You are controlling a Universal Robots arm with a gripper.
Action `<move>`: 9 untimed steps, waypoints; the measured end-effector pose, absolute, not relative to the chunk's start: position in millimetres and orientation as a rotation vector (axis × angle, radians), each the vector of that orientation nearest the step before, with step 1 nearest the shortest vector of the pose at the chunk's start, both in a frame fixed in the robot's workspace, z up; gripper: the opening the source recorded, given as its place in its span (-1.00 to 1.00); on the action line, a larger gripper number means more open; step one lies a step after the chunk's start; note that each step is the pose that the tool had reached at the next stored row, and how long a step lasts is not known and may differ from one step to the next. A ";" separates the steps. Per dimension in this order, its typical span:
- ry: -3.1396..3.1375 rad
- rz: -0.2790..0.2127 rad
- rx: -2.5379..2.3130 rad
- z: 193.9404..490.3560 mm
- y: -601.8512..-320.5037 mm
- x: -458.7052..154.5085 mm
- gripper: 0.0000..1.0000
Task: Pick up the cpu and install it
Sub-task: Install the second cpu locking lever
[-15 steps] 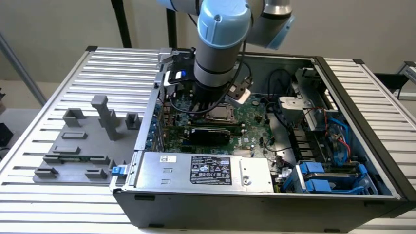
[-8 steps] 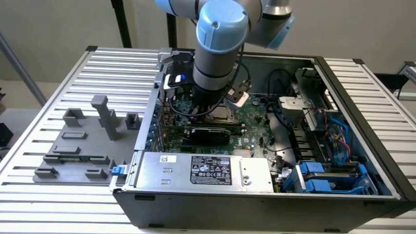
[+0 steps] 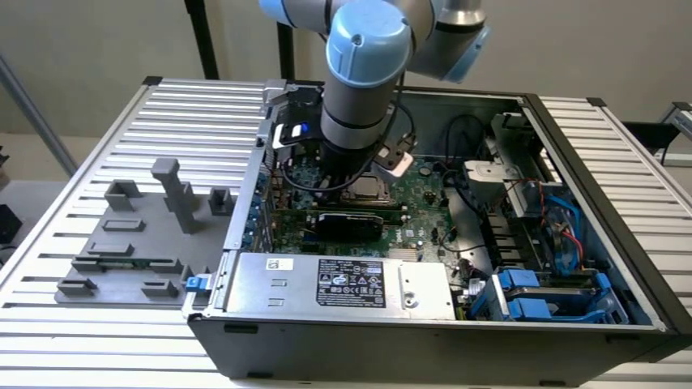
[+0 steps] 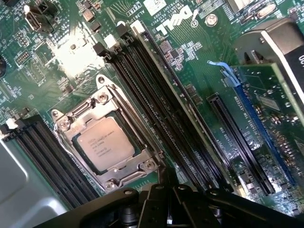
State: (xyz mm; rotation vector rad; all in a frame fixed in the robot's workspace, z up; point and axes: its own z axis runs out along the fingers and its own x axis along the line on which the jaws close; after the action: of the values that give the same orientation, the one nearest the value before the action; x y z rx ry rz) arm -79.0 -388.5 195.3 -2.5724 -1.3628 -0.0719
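Item: your gripper (image 4: 166, 202), jaws closed together, holding nothing, was poised low over the green motherboard (image 4: 190, 61) inside the open computer case (image 3: 605, 203). Item: the cpu (image 4: 105, 146) lay flat in its metal-framed socket (image 4: 102, 102), just beside your fingertips, not touching them. Item: black memory slots (image 4: 156, 109) ran alongside the socket.

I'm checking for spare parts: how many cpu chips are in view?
1. The cpu sits inside the metal socket frame on the motherboard, between two banks of black memory slots. The arm could hide others in the exterior view.
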 end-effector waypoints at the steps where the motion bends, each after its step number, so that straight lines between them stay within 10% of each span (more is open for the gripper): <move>1: -1.366 -0.067 -2.579 195.3 -388.3 -79.0 -0.79; 9: -1.371 -0.056 -2.591 217.4 -387.6 -79.0 -0.79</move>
State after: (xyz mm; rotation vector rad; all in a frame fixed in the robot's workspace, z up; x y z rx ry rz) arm -79.0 -387.6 217.4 -2.5907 -1.3712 -0.0563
